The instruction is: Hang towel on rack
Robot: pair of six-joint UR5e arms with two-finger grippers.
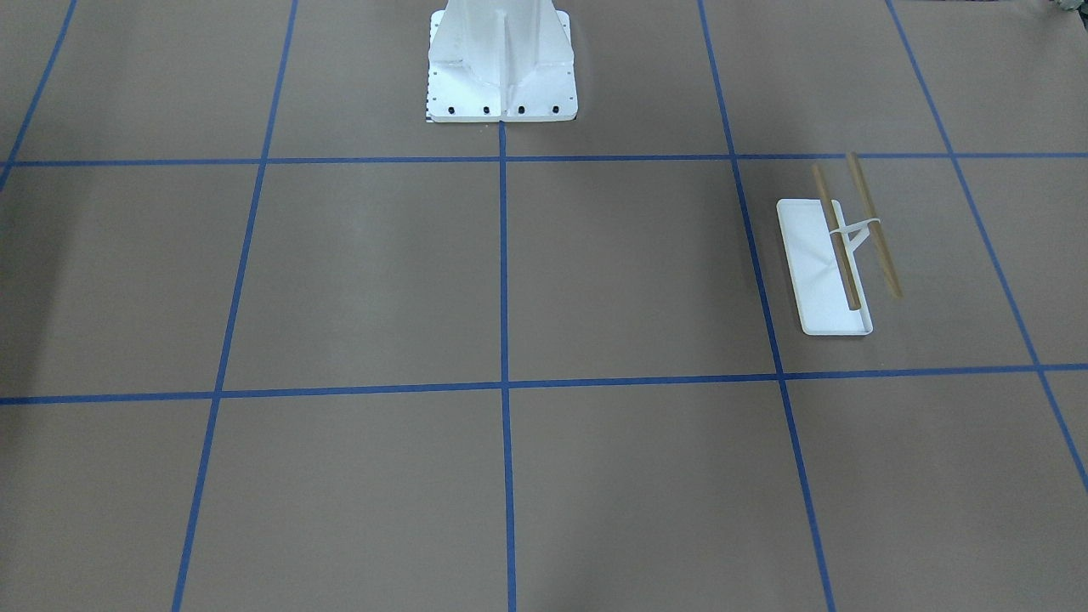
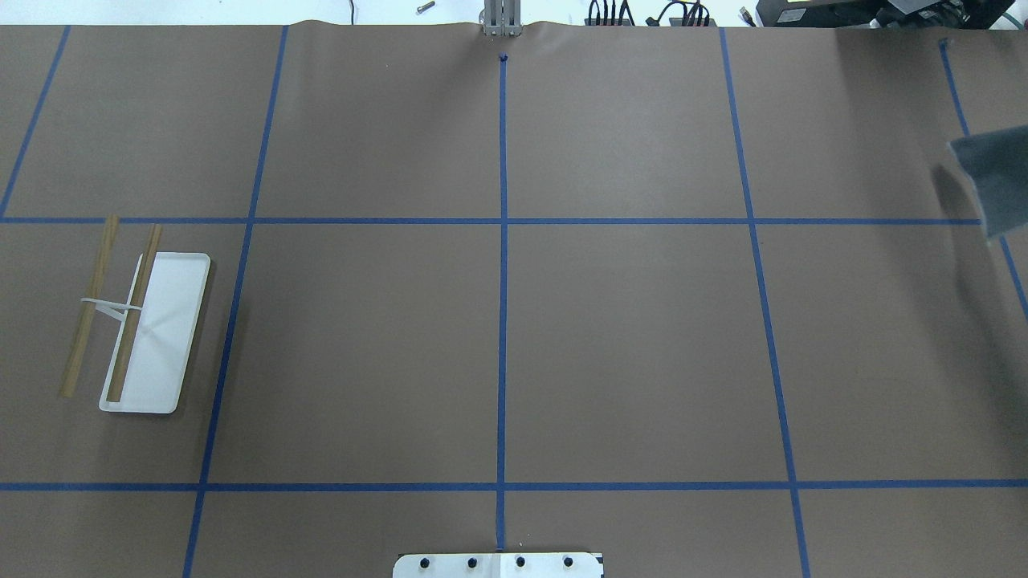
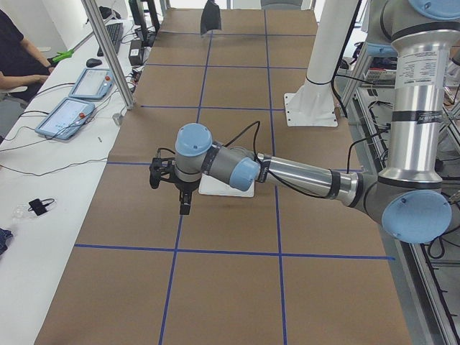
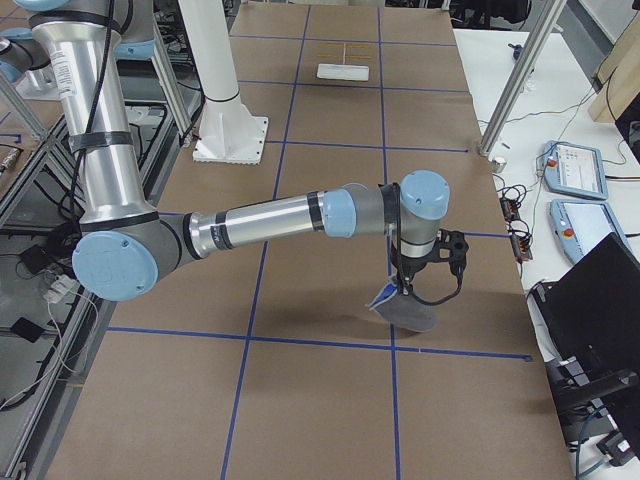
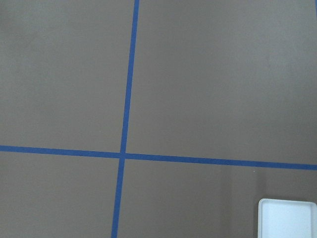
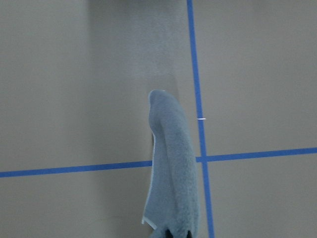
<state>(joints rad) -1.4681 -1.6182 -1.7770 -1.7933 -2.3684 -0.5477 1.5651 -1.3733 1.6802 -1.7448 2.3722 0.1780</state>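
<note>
The rack stands on the table's left side, with a flat white base and two tan rods; it also shows in the front view and far off in the right view. A corner of its base shows in the left wrist view. The dark grey towel hangs from my right gripper at the far right, its lower end at the paper. It drapes down in the right wrist view and shows at the overhead view's right edge. My left gripper hovers beside the rack; I cannot tell whether it is open.
The large white bolted pedestal stands at the robot's side of the table. Brown paper with a blue tape grid covers the table. Tablets and cables lie on the white bench past the far edge, where an operator sits.
</note>
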